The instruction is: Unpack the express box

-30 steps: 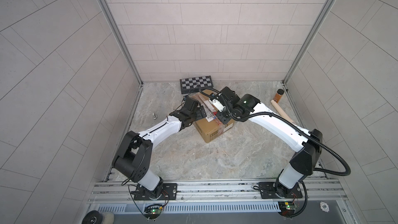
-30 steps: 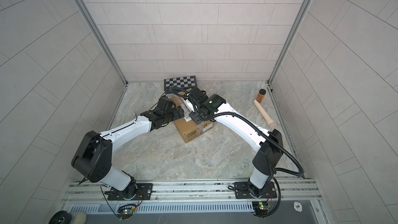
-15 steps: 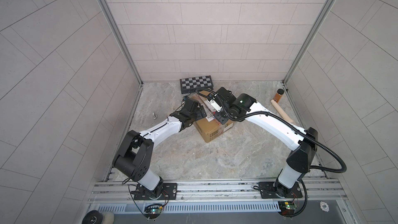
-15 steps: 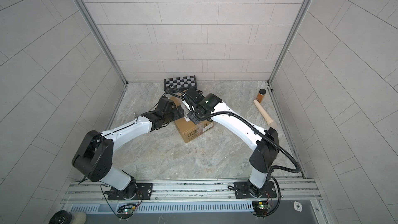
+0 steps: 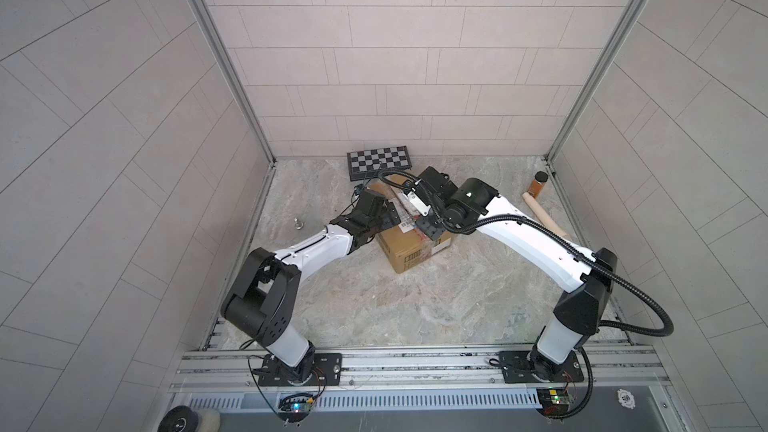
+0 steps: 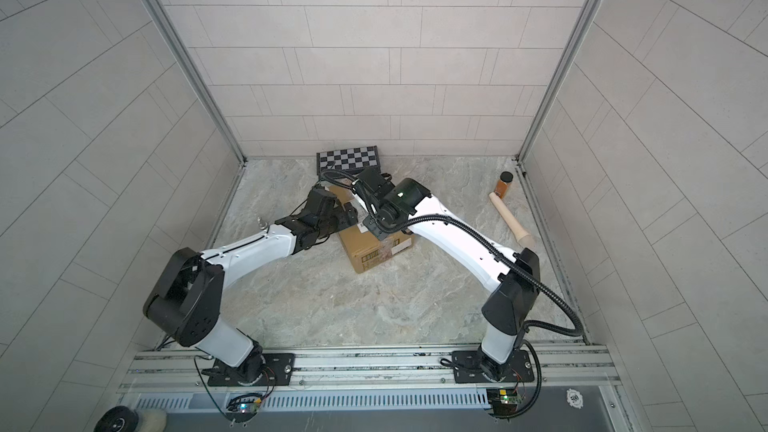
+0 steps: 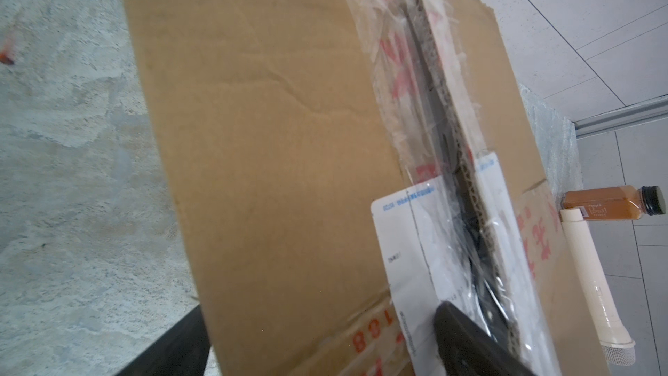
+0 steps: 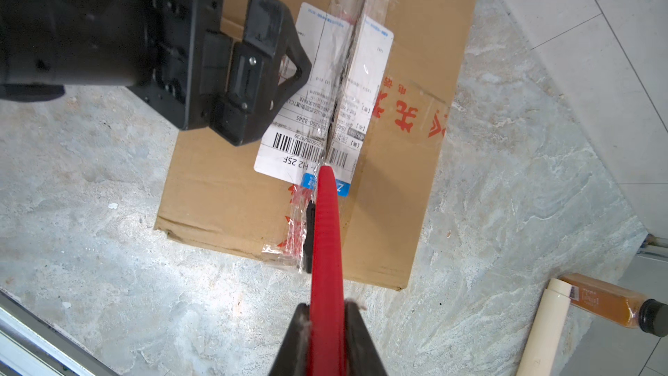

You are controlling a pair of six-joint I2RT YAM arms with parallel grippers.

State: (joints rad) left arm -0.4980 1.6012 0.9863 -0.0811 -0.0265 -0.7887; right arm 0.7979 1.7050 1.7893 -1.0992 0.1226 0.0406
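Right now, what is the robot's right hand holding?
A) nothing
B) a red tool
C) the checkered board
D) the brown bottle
B: the right hand is shut on a red tool, its tip at the taped seam of the express box.

Bright even light; soft shadows; top views bowed at edges; express box (image 7: 271, 139) blurred close-up.

A robotics lab cell. Pale grey tiled wall panels (image 5: 374, 56) and aluminium corner posts (image 5: 222, 56) enclose it. White-and-black robot arms (image 5: 316, 249) are bolted to a slotted metal rail (image 5: 415, 361).
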